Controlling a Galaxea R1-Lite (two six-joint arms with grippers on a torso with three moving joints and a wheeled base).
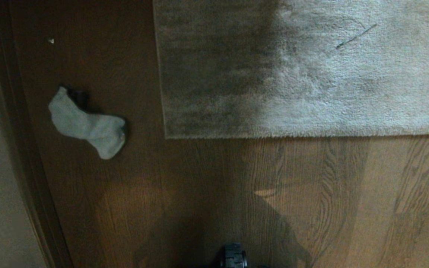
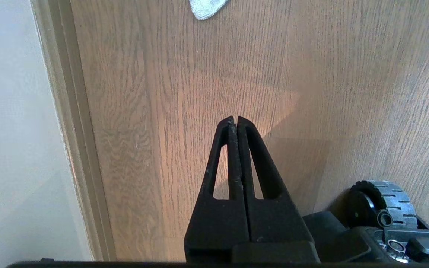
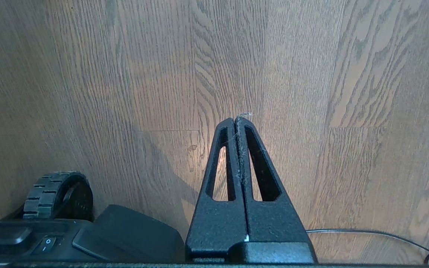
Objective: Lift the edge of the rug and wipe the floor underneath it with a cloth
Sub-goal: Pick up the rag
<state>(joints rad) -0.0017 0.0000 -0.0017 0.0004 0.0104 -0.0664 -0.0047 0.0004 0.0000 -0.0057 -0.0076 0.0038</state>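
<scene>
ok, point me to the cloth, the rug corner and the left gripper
cloth (image 1: pixel 88 124): head view, middle of the rag on the floor.
rug corner (image 1: pixel 168 134): head view, square corner nearest the cloth.
left gripper (image 2: pixel 235 120): left wrist view, closed fingertips above bare floor.

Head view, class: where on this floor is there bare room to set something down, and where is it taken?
Bare floor runs below the rug edge, and a strip lies between the cloth and the rug's corner. The left side is tighter: the cloth sits near the baseboard.
</scene>
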